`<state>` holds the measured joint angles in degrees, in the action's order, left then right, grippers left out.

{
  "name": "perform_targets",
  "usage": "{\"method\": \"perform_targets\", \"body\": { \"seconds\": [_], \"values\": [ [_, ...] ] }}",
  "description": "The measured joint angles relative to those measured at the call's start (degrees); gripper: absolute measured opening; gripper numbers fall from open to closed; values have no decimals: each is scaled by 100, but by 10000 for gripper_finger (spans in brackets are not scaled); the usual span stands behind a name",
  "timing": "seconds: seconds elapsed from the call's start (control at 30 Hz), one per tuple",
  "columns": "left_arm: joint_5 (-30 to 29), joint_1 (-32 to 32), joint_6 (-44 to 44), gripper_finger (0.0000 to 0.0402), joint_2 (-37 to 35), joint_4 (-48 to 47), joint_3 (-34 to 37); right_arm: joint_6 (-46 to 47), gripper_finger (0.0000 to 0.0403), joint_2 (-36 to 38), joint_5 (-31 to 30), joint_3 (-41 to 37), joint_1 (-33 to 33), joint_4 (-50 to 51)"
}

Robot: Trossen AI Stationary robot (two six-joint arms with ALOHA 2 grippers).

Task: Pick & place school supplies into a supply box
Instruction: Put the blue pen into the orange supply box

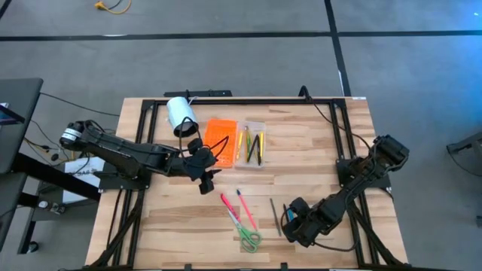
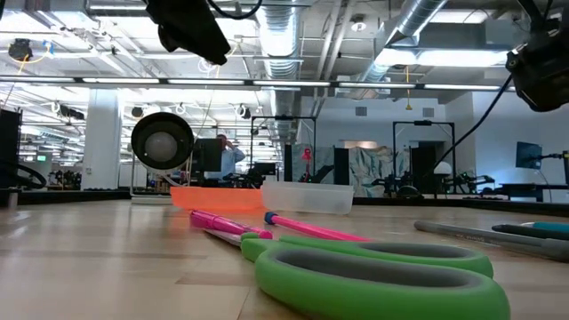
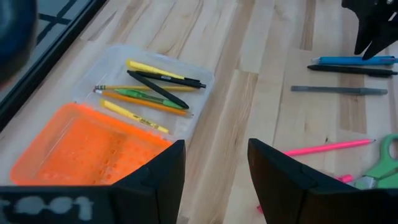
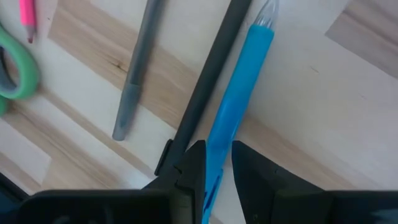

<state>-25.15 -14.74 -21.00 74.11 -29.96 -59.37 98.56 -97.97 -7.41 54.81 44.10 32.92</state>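
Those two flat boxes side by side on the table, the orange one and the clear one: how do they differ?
The orange lid is bright and opaque; the clear tray lets the wood show through. The orange lid holds nothing, while the clear tray already holds several pencils and pens, yellow, black, green and orange. In the high view the orange lid lies nearer the white cylinder than the clear tray does. Both are shallow, rectangular, alike in size, and lie open side up, edge to edge.

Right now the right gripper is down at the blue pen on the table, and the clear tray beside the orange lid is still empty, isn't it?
Not quite. The clear tray already holds several pencils and pens, as the left wrist view shows. The rest stands: the right gripper is down at the blue pen, and the orange lid lies beside the tray.
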Motion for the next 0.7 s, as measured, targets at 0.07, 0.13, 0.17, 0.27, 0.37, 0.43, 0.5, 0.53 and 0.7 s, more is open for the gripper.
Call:
{"method": "perform_targets", "body": {
  "seconds": [0.07, 0.13, 0.17, 0.27, 0.37, 0.43, 0.5, 0.53, 0.7],
  "values": [
    [-21, 0, -71, 164, 0, -4, 0, -2, 71, 0, 3, 0, 1, 7],
    [-79, 0, -126, 164, 0, -5, 0, -2, 71, -31, 3, 2, 2, 4],
    [-88, 0, -149, 164, 0, -4, 0, -5, 71, -44, 3, 0, 0, 17],
    [-94, 0, -206, 164, 0, -6, 0, -106, 78, -72, 5, 4, -4, -24],
    [-107, 0, -214, 164, 0, -7, 0, -156, 90, -83, 27, 0, -44, 22],
    [-107, 0, -216, 164, 2, -7, 0, -160, 100, -83, 25, -13, -76, 3],
    [-114, 0, -231, 164, 2, -7, 0, -157, 110, -83, 76, -66, -87, 6],
    [-114, 0, -231, 164, 2, -7, 0, -157, 115, -83, 131, -98, -103, 6],
    [-116, 0, -229, 164, 2, -9, 0, -104, 131, -63, 391, -254, -139, -41]
  ]
}}
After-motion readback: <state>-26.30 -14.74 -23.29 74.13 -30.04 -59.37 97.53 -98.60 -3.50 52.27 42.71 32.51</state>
